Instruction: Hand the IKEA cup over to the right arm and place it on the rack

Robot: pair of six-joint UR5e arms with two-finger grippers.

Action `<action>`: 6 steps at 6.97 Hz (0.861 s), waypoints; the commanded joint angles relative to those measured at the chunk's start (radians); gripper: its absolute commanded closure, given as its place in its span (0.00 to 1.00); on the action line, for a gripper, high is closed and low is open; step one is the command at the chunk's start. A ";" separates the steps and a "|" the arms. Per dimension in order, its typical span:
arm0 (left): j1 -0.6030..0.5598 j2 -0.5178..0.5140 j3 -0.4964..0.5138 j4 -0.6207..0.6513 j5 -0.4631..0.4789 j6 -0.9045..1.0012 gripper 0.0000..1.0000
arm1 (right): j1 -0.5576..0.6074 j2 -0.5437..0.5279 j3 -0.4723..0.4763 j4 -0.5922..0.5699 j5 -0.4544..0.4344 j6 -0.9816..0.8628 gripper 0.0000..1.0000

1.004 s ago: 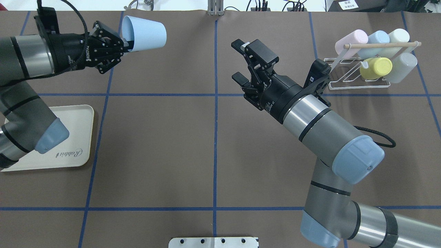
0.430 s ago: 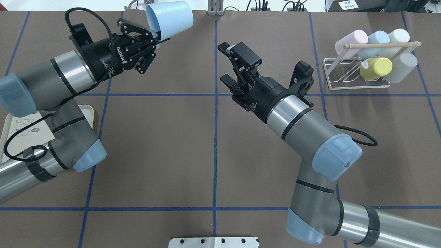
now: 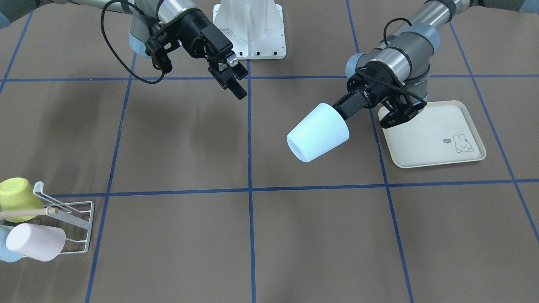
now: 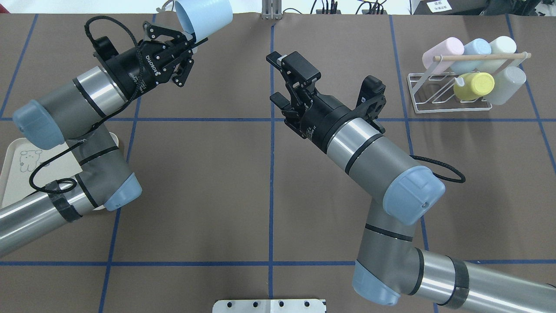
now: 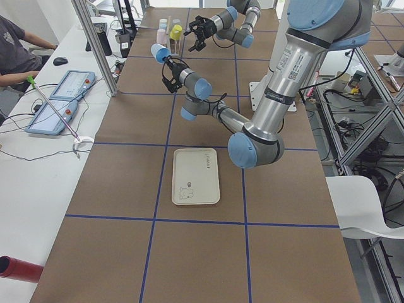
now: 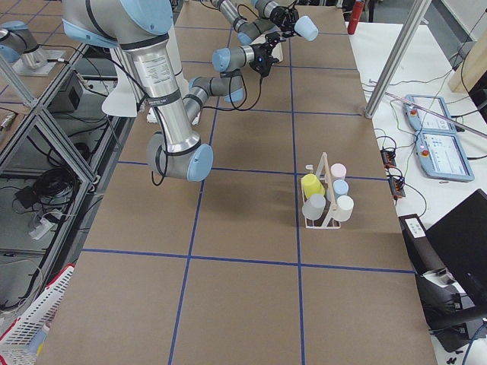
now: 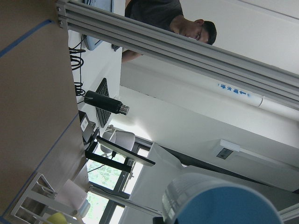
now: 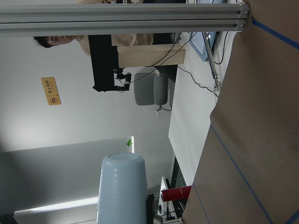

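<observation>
The light-blue cup (image 4: pixel 204 19) is clamped by its rim in the left hand (image 4: pixel 193 41), its body left free. The right hand (image 4: pixel 274 77) is held spread apart, likely to receive it.

A robotics lab: a grid-taped table (image 5: pixel 189 252) edged by an aluminium post (image 5: pixel 96 50); beside the table, a white desk (image 5: pixel 31 183) holds teach pendants (image 5: pixel 76 82), with a person (image 5: pixel 19 47) seated there.

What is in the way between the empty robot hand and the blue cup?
Nothing that shows. The left gripper holds the light-blue cup up in the air, and the open right gripper points toward it. In the overhead and front views there is only open air over the brown table between them.
</observation>
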 commanded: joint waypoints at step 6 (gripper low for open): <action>0.016 -0.005 0.016 -0.028 -0.078 0.059 1.00 | 0.002 0.001 -0.035 -0.006 -0.001 -0.012 0.00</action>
